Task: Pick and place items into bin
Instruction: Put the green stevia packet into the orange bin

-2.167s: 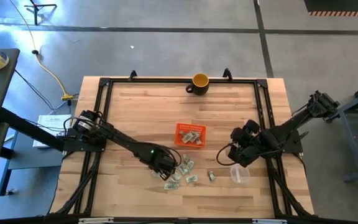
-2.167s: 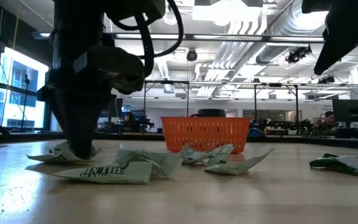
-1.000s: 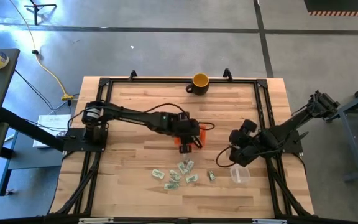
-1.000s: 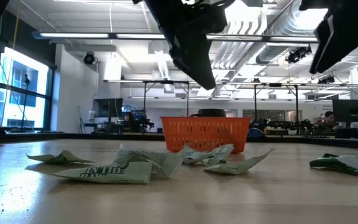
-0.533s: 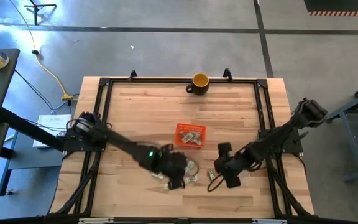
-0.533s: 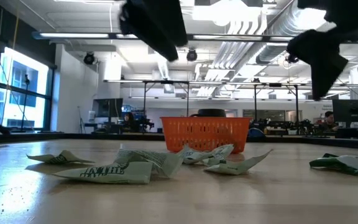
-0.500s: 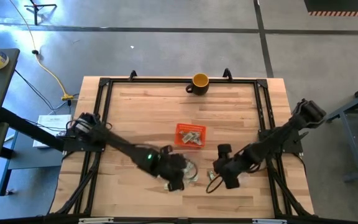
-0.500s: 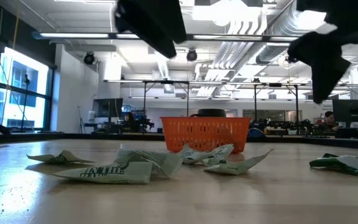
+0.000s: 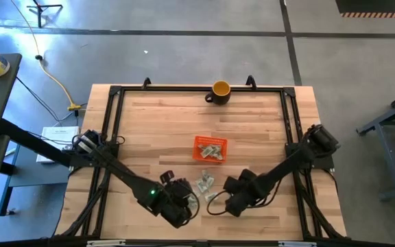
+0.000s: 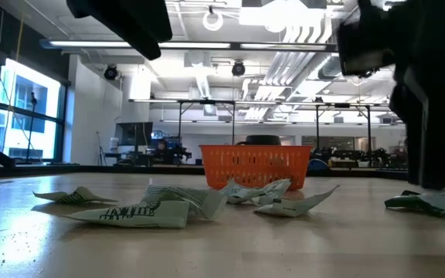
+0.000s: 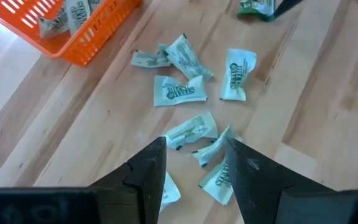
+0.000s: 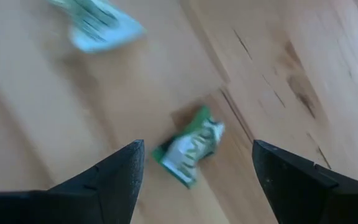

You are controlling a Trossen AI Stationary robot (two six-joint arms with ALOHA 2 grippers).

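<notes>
The orange bin (image 9: 210, 149) stands mid-table with a few items (image 11: 55, 15) inside. Several pale green and white items (image 11: 176, 90) lie loose on the wood just near of it. My left gripper (image 9: 186, 204) hovers open at the near side of this pile, with several items (image 11: 194, 134) ahead of its fingertips (image 11: 151, 171). My right gripper (image 9: 228, 199) is open and lowered over a single item (image 12: 188, 149) lying right of the pile. That item shows between the fingers and apart from them.
A yellow mug (image 9: 220, 90) stands at the table's far edge. Black frame rails (image 9: 112, 123) run along the left, right and far sides. Bare wood lies between the bin and the mug.
My left gripper has left its place above the bin and travelled to the table's near side, past the loose pile, staying high. My right gripper has swung from the right side toward the left and come down over the single item. The items have not moved.
</notes>
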